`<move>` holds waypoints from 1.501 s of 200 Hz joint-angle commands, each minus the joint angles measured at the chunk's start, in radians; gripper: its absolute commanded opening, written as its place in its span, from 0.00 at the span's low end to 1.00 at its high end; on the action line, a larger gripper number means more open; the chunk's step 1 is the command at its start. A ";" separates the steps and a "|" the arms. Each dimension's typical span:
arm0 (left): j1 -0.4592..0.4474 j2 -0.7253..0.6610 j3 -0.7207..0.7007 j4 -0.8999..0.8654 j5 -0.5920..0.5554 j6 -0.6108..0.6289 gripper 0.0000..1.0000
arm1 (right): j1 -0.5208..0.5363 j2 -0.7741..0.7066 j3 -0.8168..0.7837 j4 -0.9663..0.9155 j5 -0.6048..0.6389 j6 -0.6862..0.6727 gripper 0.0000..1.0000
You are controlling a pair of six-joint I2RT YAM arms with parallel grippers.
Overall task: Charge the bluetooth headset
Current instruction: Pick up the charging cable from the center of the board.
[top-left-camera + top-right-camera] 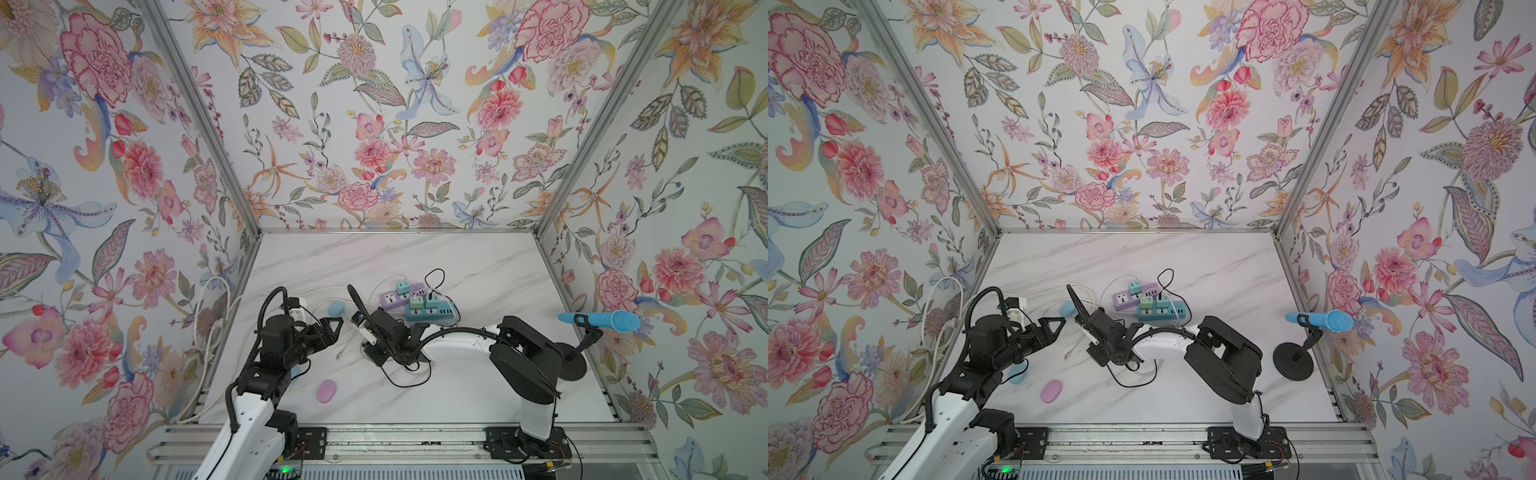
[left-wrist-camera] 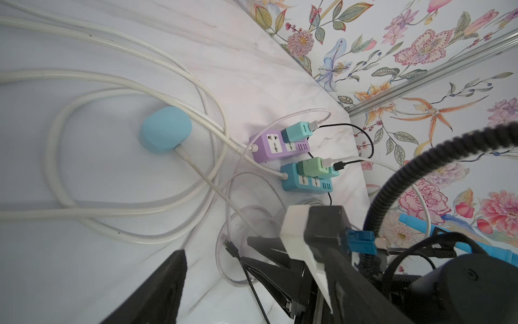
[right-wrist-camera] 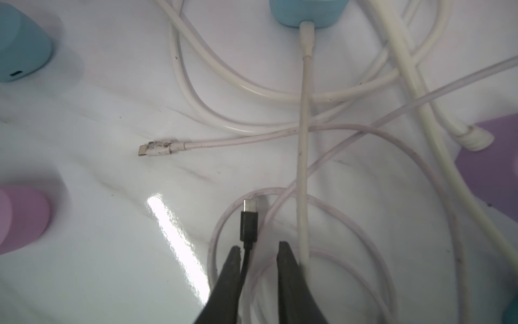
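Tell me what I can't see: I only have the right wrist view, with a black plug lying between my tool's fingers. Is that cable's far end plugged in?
Observer: Yes; in the left wrist view the black cable is plugged in at the teal power strip.
Operator: And the left tool?
Observer: In both top views the left tool is open and empty, near the blue case.
Operator: Pink case clear?
Observer: Yes, the whole pink case lies alone on the table, touching nothing.
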 commanded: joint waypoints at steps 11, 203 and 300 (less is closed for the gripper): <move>0.013 -0.005 0.031 0.002 -0.009 0.021 0.80 | -0.007 0.048 0.037 -0.002 -0.041 0.018 0.20; 0.017 0.032 0.094 0.096 0.136 -0.014 0.78 | -0.007 -0.417 -0.096 0.018 -0.159 -0.007 0.00; -0.192 0.125 0.215 0.071 0.115 0.050 0.68 | -0.065 -0.429 -0.061 -0.019 -0.138 -0.015 0.00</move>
